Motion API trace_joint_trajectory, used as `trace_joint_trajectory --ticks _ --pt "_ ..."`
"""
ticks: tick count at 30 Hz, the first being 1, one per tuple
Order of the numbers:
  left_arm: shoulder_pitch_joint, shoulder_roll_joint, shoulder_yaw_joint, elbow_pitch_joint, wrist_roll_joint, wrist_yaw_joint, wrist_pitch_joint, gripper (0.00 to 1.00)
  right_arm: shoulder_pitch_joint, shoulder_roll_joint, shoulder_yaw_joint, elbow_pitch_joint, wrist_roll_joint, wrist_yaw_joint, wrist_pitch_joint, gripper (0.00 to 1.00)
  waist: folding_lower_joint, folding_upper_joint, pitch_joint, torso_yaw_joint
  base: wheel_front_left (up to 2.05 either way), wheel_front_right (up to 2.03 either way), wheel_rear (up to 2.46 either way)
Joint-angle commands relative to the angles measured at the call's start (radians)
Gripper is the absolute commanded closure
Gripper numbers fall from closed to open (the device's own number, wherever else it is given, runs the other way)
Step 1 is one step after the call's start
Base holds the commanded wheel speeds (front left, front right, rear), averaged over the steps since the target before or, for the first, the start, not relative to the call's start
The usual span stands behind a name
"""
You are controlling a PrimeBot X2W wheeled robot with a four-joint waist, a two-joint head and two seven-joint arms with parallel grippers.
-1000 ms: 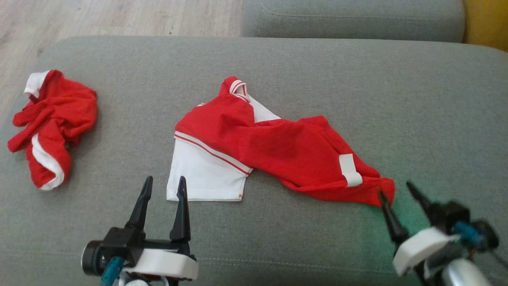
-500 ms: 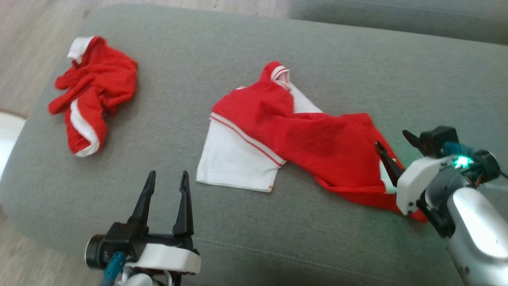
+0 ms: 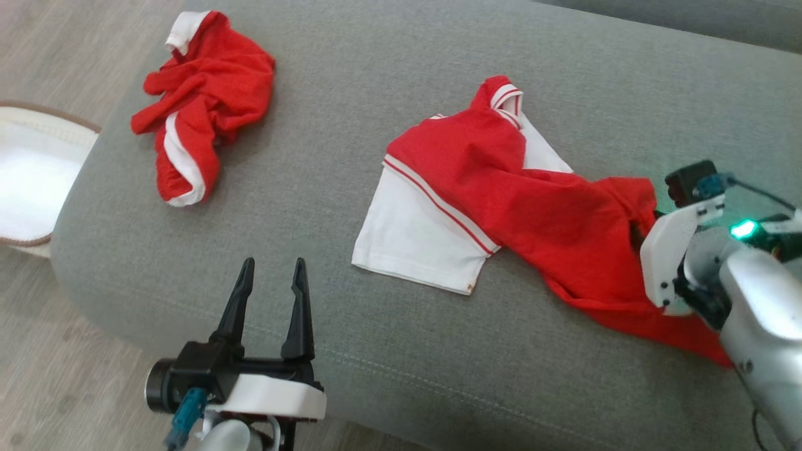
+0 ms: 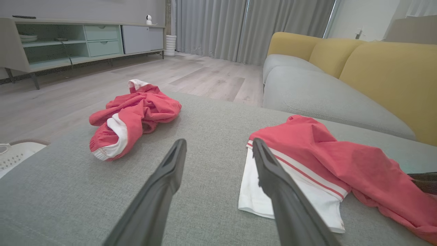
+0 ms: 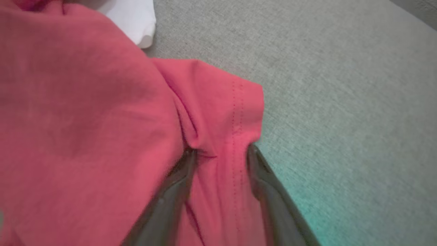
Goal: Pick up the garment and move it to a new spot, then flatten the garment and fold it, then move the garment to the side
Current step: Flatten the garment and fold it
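A red and white shirt [image 3: 551, 213] lies spread but rumpled across the middle of the grey cushion [image 3: 376, 62], its white sleeve flat toward the cushion's front edge and its red body trailing off toward the cushion's right end. A striped collar sticks up on the side nearer the cushion's back.

The right gripper [image 5: 220, 150] is down at the cushion's right end, on the shirt's hem corner. Its two dark fingers stand either side of a puckered fold of red cloth, with fabric bunched between them; there is a gap between the fingers, and I cannot tell whether they truly pinch the cloth or only straddle it. A green light glows on that wrist.

The left gripper [image 3: 274, 266] hovers over the cushion's front edge, fingers spread wide with nothing between them, just beside the white sleeve but not touching it.

A second garment [image 3: 200, 94], red with white trim, sits crumpled at the cushion's left end. A white basket [image 3: 25, 181] stands on the floor just off that same end.
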Motion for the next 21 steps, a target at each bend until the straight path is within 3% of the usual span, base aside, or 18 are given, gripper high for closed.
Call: trace_joint_trajectory --ticks 1,2,11,21 --pt "-0.045 0.007 0.038 -0.023 -0.003 -0.002 -0.013 0.0 -0.022 -0.013 0.023 -0.009 0.011 0.007 0.011 0.84 -0.0001 0.0 0.003 0.006 0.0 0.0 0.0" --pt "-0.045 0.006 0.039 -0.021 -0.003 -0.003 -0.014 0.0 -0.035 -0.017 0.033 0.0 0.022 0.007 0.018 1.0 -0.0001 0.0 0.004 0.008 0.0 0.0 0.0" --pt "-0.042 -0.003 0.047 -0.01 -0.001 -0.006 -0.021 0.0 -0.205 -0.055 0.027 0.064 -0.025 0.007 -0.102 1.0 -0.0001 0.0 0.001 0.005 0.0 0.0 0.0" --pt "-0.04 -0.002 0.043 -0.009 0.005 -0.009 -0.022 0.0 -0.344 -0.017 -0.126 0.185 -0.256 0.007 -0.294 1.0 -0.0001 0.0 -0.01 -0.009 0.0 0.0 0.0"
